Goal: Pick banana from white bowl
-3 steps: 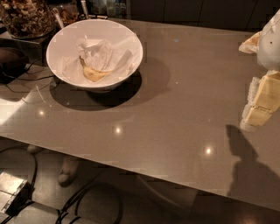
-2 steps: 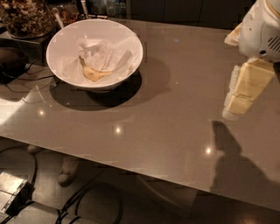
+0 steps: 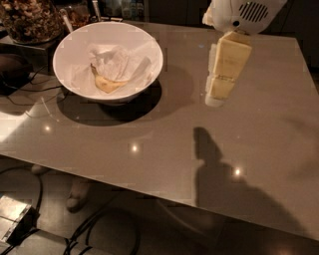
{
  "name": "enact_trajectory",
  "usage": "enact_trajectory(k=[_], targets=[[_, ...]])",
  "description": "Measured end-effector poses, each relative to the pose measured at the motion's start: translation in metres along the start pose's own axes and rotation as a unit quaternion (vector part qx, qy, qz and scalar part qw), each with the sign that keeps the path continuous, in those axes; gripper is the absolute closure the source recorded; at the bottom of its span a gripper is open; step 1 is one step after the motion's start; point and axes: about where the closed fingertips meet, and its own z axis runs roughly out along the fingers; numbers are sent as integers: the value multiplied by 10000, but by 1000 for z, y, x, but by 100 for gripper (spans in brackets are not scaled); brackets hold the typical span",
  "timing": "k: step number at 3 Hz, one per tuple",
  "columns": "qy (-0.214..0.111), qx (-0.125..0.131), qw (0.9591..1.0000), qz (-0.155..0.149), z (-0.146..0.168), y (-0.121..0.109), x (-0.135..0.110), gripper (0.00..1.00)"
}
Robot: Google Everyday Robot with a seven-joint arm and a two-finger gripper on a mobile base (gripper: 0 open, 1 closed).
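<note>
The small yellow banana [image 3: 110, 83] with a dark stem tip lies inside the large white bowl [image 3: 149, 47] at the back left of the grey table, resting on crumpled white paper [image 3: 119, 62]. My gripper [image 3: 215, 97], with pale-yellow blocky pads under a white wrist housing [image 3: 244, 15], hangs above the table to the right of the bowl. It is about a bowl's width away from the banana and holds nothing that I can see. Its shadow falls on the table in front of it.
A dark container of brown nut-like bits [image 3: 27, 20] stands behind the bowl at the far left, with utensils beside it. A dark object and cables [image 3: 15, 74] lie left of the bowl. The table's front edge [image 3: 149, 191] runs across, with cables on the floor below.
My gripper has moved left from the right edge of the view toward the bowl and now hangs over the middle of the table. The banana and bowl have not moved.
</note>
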Motion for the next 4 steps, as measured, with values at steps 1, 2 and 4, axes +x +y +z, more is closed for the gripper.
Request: enact_trajectory(k=[1,2,4], targets=[[-69,100,9999,-29,-3,-3,-6,0],[-389,13,9991,-161,15,-17,-31,0],[-557,-673,9958,-275,83,-69,-100,0]])
